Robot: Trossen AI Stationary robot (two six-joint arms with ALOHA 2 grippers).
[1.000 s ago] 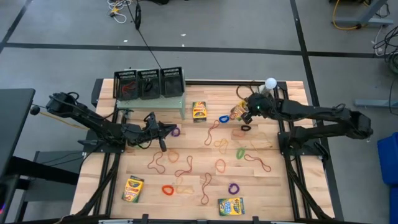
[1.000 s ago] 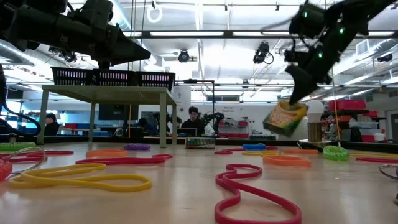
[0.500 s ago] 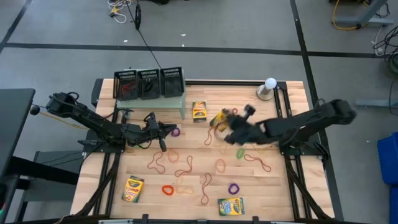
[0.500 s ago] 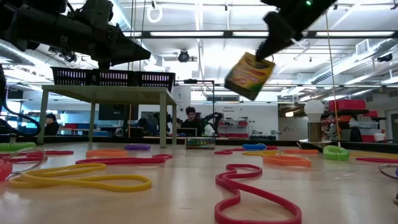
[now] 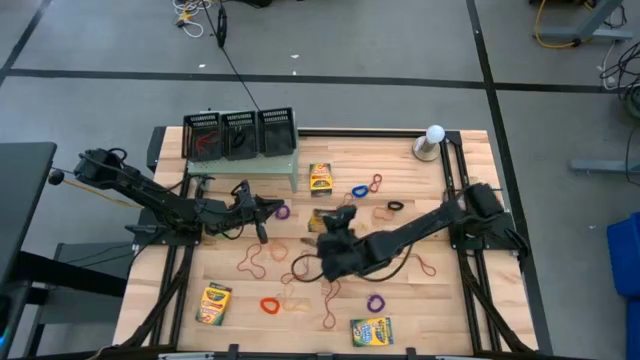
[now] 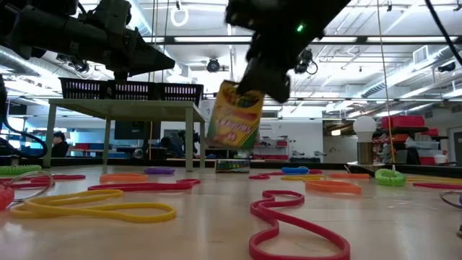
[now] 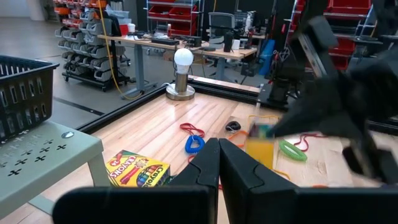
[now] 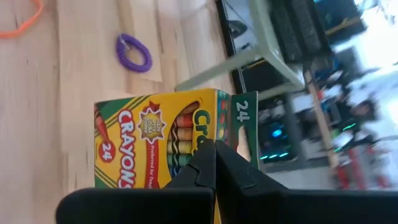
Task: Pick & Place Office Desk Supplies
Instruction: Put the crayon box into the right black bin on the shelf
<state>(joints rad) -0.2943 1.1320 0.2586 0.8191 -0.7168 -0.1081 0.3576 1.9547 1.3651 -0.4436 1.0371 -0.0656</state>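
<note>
Yellow-green crayon box [image 6: 234,115] is pinched in the right gripper [image 5: 335,222] and has been carried in 1 s from beside the globe [image 5: 433,135] to mid-table, airborne; placement is judged pending. Left gripper [image 5: 268,208], fingers pressed together, waits left. 3 trays [image 5: 240,132] on the stand [image 5: 282,166]: the left 1 holds red bands [image 5: 204,141].

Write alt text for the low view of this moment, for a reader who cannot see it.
The right end effector holds a yellow-and-green crayon box tilted in the air above the wooden table. Coloured rubber bands lie across the tabletop. At left, black mesh trays sit on a pale green stand.
</note>
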